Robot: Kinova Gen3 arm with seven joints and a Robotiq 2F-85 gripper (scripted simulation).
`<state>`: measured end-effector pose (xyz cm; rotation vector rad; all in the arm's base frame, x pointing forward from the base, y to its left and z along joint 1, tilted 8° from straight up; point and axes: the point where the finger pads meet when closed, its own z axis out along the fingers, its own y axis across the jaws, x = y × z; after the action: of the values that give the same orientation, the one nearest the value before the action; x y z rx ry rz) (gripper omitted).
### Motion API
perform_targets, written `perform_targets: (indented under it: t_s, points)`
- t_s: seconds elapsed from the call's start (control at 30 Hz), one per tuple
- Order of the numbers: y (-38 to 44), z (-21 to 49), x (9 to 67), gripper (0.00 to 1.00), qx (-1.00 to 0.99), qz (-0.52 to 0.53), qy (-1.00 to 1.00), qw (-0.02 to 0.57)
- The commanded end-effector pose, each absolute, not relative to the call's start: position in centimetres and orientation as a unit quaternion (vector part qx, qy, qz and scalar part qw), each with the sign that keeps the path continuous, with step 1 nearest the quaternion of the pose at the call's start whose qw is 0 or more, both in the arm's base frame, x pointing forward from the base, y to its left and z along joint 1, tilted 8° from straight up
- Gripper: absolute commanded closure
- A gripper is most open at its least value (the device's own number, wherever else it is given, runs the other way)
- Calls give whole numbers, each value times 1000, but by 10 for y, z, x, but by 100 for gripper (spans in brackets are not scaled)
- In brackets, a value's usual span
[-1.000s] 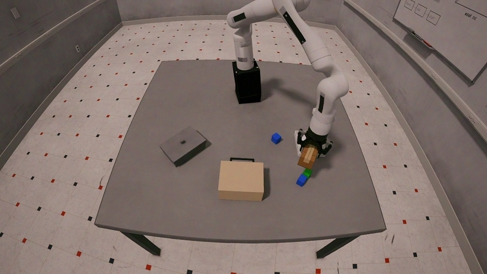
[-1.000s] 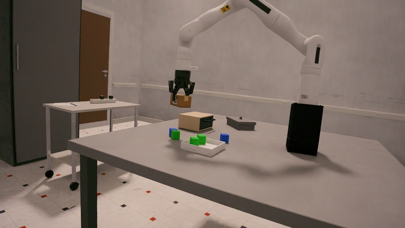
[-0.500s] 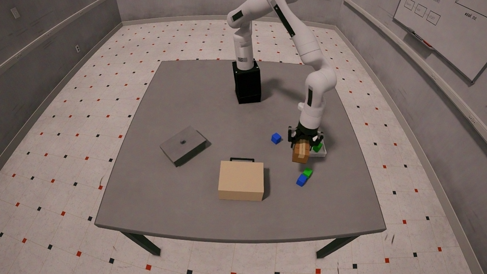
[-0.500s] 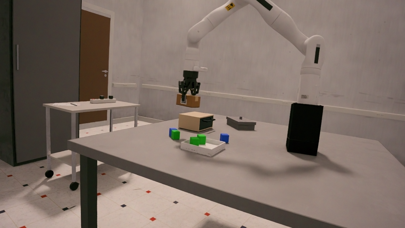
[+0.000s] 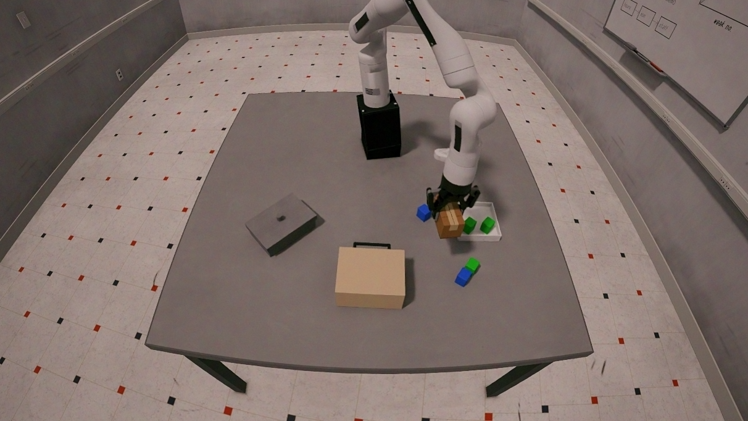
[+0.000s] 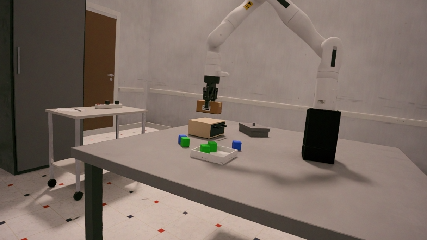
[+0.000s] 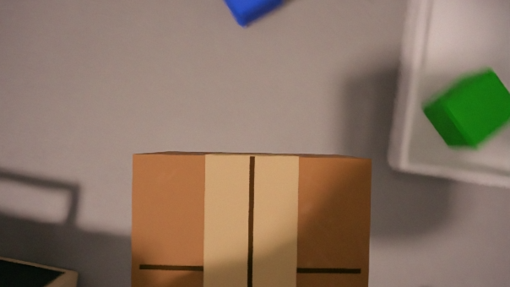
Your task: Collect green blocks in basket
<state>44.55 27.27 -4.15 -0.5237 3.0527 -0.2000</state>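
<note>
Fingers [image 5: 430, 199] [image 6: 206, 105] grip the cardboard box [image 5: 449, 221] [image 6: 210, 107] [image 7: 251, 219] by its sides, aloft, probably to carry it away from the green block [image 5: 472, 265] [image 6: 185, 141] beside the blue one [image 5: 463, 276] [image 6: 180, 138].

Hand [image 5: 450, 204] [image 6: 207, 104] and carton [image 5: 449, 221] [image 6: 212, 107] [image 7: 251, 219] shifted toward lone blue block [image 5: 423, 212] [image 6: 236, 145] [image 7: 253, 8], turned, farther from blue-green pair, basket's green blocks [image 5: 487, 225] [image 6: 205, 148] [image 7: 479, 110] newly uncovered from above.
</note>
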Motion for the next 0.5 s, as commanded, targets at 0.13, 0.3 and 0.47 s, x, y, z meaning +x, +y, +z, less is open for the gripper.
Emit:
perform_targets:
  t_s: [0.13,0.3,0.47]
  points:
    - [258,-40,432,33,-225,-66,972,14]
    - [251,-40,425,33,-250,-67,966,10]
    - [247,-40,421,33,-262,-68,962,8]
